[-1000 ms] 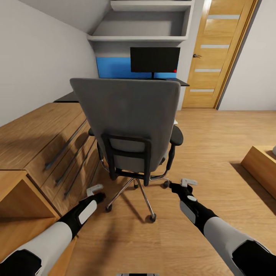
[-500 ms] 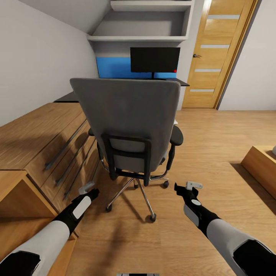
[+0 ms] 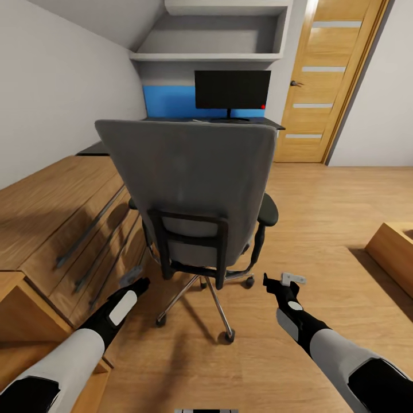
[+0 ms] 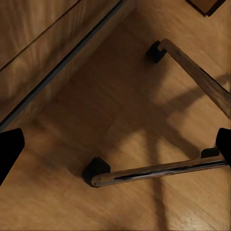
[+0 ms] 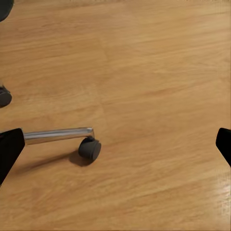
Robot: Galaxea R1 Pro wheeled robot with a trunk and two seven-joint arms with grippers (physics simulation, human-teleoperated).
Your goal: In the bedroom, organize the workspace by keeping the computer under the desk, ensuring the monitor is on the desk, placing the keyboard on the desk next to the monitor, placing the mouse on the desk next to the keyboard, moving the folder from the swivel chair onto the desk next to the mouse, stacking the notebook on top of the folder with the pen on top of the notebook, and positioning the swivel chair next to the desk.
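Note:
The swivel chair [image 3: 189, 183] stands right in front of me with its grey back toward me, hiding its seat and the folder. Its chrome base [image 3: 215, 292] spreads on the floor between my arms. Behind it the black monitor [image 3: 232, 90] stands on the black desk [image 3: 271, 123]. My left gripper [image 3: 133, 274] hangs open, low beside the base, over a castor [image 4: 95, 169] and spoke, its fingers [image 4: 9, 154] wide apart. My right gripper [image 3: 282, 280] is open too, above another castor [image 5: 89, 148], holding nothing.
A low wooden drawer unit [image 3: 57, 212] runs along the left wall, close to my left arm. A blue wall panel [image 3: 169, 102] sits behind the desk under grey shelves. A wooden door [image 3: 321, 80] is at the back right; a wooden bed corner [image 3: 396, 249] juts in at right.
The view has moved closer to the chair, which looks larger. Both grippers have moved forward toward the chair base; both stay open.

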